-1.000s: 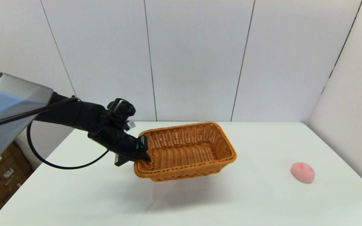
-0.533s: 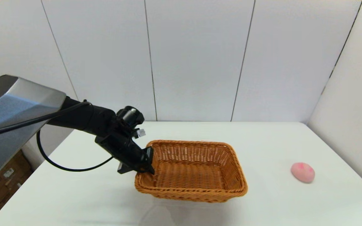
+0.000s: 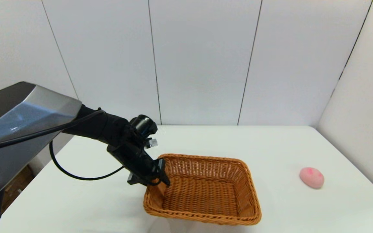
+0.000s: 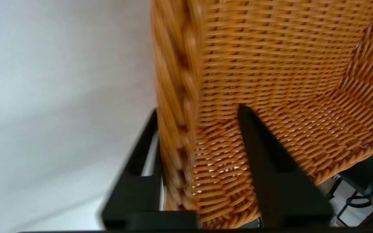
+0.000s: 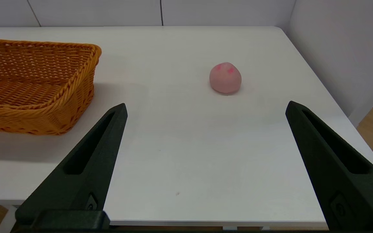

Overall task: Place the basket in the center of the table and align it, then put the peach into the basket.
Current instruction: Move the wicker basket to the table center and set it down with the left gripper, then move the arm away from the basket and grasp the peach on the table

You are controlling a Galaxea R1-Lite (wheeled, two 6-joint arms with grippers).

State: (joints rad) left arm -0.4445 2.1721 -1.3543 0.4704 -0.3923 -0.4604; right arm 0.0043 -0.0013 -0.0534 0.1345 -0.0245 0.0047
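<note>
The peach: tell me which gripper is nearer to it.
Right. The right gripper hangs open over the table's near edge with the peach just ahead of it. The left gripper is clamped on the basket rim, across the table.

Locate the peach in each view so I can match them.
Head view: peach far right on the table.
Left wrist view: not in it.
Right wrist view: peach upper middle.
Shared landmark: basket, to the peach's left in both.

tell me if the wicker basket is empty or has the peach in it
Empty. The wicker basket shows only bare weave inside; the peach sits apart on the table.
</note>
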